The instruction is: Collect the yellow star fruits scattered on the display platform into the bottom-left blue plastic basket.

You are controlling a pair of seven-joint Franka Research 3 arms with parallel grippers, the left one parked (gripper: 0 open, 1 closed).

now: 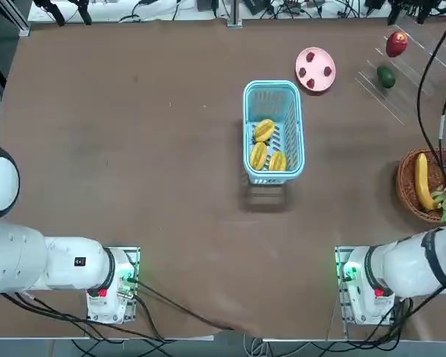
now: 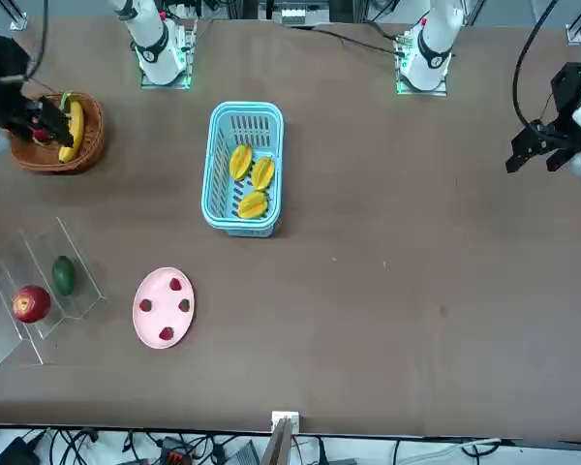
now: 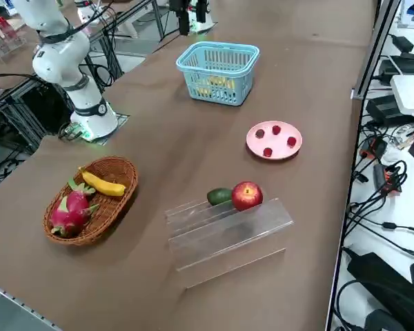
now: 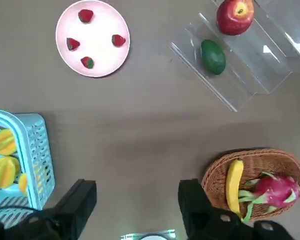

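Basket (image 1: pixel 273 168) of star fruits (image 1: pixel 258 156) (lettering: none readable), right pincer (image 4: pixel 137 200) wide open high above the table.

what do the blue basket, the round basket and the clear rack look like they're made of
Blue basket: moulded plastic by its look, smooth, with even slots through the sides.
Round basket: woven wicker or rattan, perhaps an imitation; brown strands cross in its walls.
Rack: probably clear acrylic, though glass is possible; glossy and see-through, with bright edges.
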